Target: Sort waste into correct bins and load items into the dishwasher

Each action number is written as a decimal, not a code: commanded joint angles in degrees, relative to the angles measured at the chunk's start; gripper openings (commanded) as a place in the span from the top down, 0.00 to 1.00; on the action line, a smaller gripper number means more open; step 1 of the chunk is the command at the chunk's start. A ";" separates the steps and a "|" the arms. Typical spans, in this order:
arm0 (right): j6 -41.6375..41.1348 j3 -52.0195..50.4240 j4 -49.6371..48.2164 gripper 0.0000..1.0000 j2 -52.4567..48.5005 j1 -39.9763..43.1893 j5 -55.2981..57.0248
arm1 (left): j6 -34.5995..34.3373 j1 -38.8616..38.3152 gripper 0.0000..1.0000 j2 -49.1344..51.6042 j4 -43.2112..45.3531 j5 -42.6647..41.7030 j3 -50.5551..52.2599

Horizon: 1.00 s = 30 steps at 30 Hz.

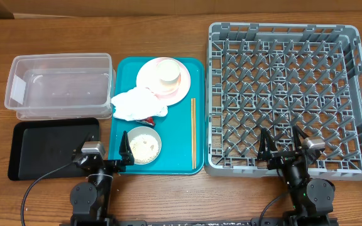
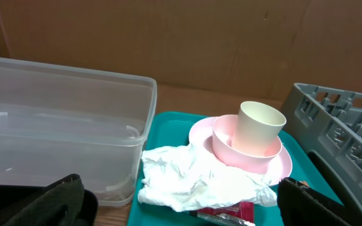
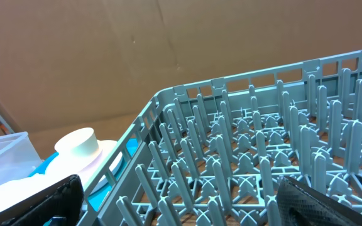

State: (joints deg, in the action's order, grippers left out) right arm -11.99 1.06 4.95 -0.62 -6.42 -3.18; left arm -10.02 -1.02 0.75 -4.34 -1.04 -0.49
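**Overhead**
- Left gripper (image 1: 102, 152): jaws apart, empty, parked at the near edge between the black tray (image 1: 46, 149) and the teal tray (image 1: 187, 160).
- Right gripper (image 1: 280, 143): jaws apart, empty, over the near rim of the dish rack (image 1: 288, 88). The rack has nothing in it.
- Clear tub (image 1: 61, 85): behind the black tray, left of the teal tray.
- On the teal tray:
  - pink plate (image 1: 182, 88) at the back, with the cup (image 1: 167, 74) on it
  - napkin (image 1: 137, 103) overlapping the plate's near-left edge
  - red wrapper (image 1: 148, 118) peeking out from under the napkin
  - bowl of rice (image 1: 144, 145) at the near left
  - chopsticks (image 1: 193, 132) lying lengthwise on the right

**Left wrist**
- The napkin lies straight ahead between your fingers.
- The cup stands in a pink bowl (image 2: 244, 150) on the plate, just behind the napkin.

**Right wrist**
- You see mostly rack pegs, with the cup off to the left beyond the rack wall.

**Handling**
- Nothing looks sorted yet, so the napkin is probably your first item, taken with the left arm.
- Pinch a raised fold at its near side, away from the plate rim.
- Lift straight up so the wrapper beneath stays put and the cup isn't nudged, then swing left to the bins.
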 commanded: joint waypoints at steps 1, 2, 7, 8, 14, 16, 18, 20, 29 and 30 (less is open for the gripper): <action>0.24 -0.61 -0.35 0.00 0.39 0.22 -0.11 | 1.27 0.26 0.00 -0.15 -0.11 -0.02 0.22; 0.24 -0.59 -0.33 0.00 0.39 0.22 -0.11 | 1.27 0.26 0.00 -0.17 -0.11 -0.02 0.22; 0.24 -0.61 -0.33 0.00 0.39 0.22 -0.11 | 1.27 0.26 0.00 -0.15 -0.11 -0.02 0.22; 0.24 -0.61 -0.33 0.00 0.39 0.22 -0.11 | 1.27 0.26 0.00 -0.15 -0.11 -0.02 0.22; 0.24 -0.61 -0.35 0.00 0.39 0.22 -0.11 | 1.27 0.26 0.00 -0.15 -0.09 -0.02 0.22; 0.24 -0.59 -0.35 0.00 0.39 0.22 -0.11 | 1.27 0.26 0.00 -0.15 -0.09 -0.02 0.22; 0.24 -0.59 -0.33 0.00 0.39 0.22 -0.11 | 1.27 0.26 0.00 -0.15 -0.11 -0.02 0.22; 0.24 -0.61 -0.33 0.00 0.39 0.22 -0.11 | 1.27 0.26 0.00 -0.15 -0.11 -0.02 0.22; 0.24 -0.61 -0.33 0.00 0.39 0.22 -0.11 | 0.26 0.24 0.00 -0.15 1.53 -0.61 0.22; 0.24 -0.61 -0.35 0.00 0.39 0.22 -0.11 | -1.03 0.24 0.00 -0.15 4.09 -3.02 0.22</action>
State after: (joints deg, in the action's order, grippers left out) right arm -11.94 1.06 4.97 -0.62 -6.39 -3.18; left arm -10.07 -1.02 0.75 -3.97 -1.06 -0.47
